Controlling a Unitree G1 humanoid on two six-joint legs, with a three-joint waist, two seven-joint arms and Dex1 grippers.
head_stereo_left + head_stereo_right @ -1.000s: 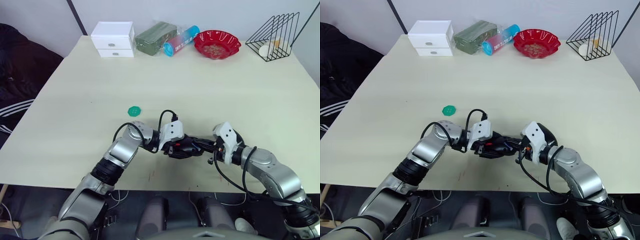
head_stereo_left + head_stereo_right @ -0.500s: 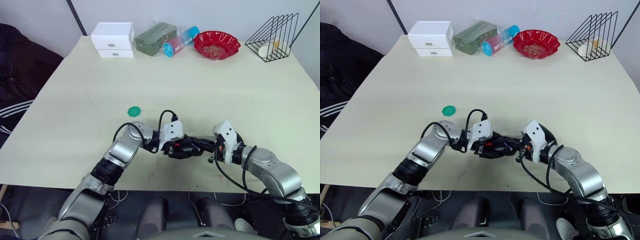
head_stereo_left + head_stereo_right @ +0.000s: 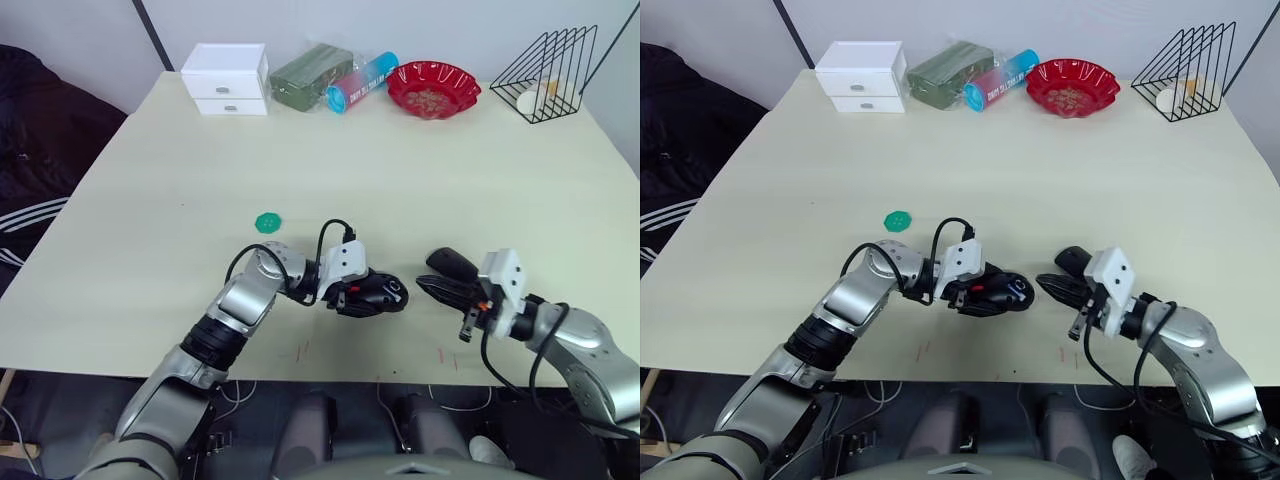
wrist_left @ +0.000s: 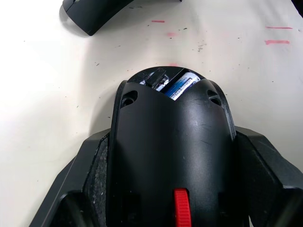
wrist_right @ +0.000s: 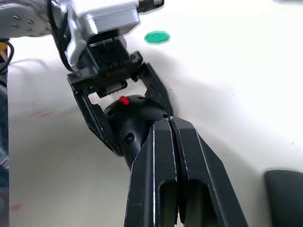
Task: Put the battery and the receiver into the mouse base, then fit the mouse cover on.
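A pale bench [image 3: 400, 180] carries a row along its far edge: a white box of 2 drawers [image 3: 227, 79], a dark green packet [image 3: 311, 76] lying against a blue-and-red tube [image 3: 361, 82], a red bowl [image 3: 434, 88] (something brownish inside) and a black wire rack [image 3: 550, 75]. A small green disc [image 3: 268, 222] lies alone nearer the middle.

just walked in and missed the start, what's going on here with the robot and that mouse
The left tool is clamped on the mouse base, holding it on the table. A battery sits in its open compartment. The right tool is shut and empty, a little apart from the base. The mouse cover lies on the table beside the right tool, not yet fitted.
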